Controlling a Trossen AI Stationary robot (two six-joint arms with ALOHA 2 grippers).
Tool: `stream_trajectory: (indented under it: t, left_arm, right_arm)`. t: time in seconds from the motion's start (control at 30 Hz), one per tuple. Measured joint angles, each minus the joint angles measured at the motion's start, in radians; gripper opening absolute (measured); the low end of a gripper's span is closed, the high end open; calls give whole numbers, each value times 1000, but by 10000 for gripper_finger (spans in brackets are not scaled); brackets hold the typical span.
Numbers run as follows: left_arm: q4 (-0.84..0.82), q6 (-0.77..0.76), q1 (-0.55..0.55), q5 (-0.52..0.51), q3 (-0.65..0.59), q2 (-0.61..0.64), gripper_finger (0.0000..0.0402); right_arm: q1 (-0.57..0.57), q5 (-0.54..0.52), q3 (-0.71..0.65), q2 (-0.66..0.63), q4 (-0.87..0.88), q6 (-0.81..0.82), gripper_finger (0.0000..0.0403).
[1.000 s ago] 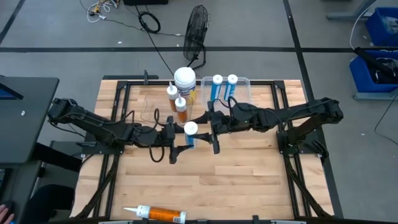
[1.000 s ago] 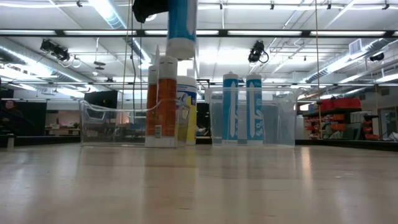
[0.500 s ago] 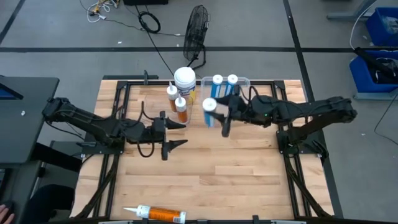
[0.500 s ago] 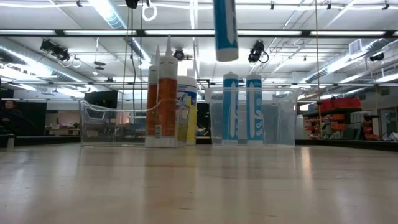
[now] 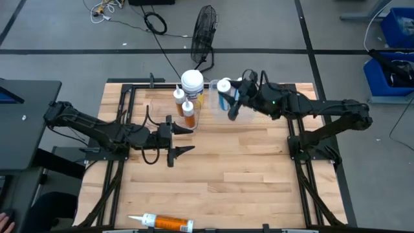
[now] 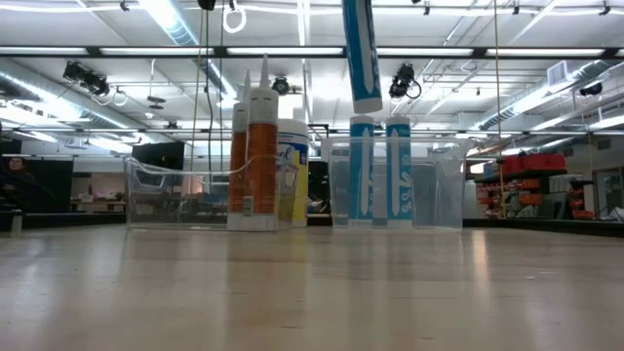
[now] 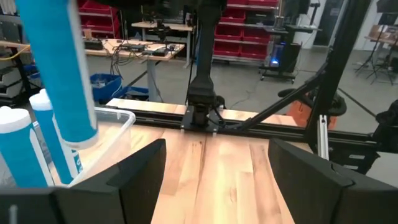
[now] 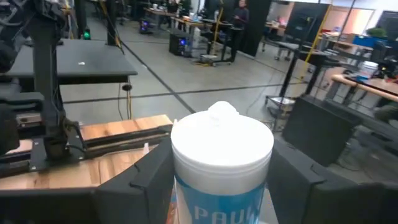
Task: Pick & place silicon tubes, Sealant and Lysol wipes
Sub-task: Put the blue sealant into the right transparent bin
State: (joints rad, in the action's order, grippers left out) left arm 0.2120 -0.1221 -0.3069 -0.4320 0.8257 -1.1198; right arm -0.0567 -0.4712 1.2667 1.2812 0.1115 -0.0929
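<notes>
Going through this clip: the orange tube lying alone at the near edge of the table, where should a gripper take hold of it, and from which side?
Grip the orange tube around the middle of its round barrel, coming straight down from above with the fingers across its width. It lies flat with open wood around it, and its thin white nozzle is probably too narrow to hold firmly. The open left gripper seems nearer; the right gripper holds a blue tube.

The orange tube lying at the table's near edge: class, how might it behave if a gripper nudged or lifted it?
The orange tube lies on its side and looks round, so a sideways nudge would probably roll it. Its narrow white nozzle could make it veer. The body looks rigid, so it should probably lift without sagging.
</notes>
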Motion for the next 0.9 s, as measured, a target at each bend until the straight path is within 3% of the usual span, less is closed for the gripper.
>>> stream_trajectory:
  t: [0.13,0.3,0.67,0.9]
  left_arm:
    - [-1,13,0,0,0,0,289]
    - [-1,30,0,0,0,0,289]
    - [0,30,0,0,0,0,289]
    - [0,31,3,0,0,-1,289]
  right_arm:
    - [-75,93,-48,0,-104,5,201]
    - [-144,134,-143,1,-216,-2,201]
    - [-233,146,-403,-27,-521,5,201]
    - [-289,155,-550,-48,-613,59,201]
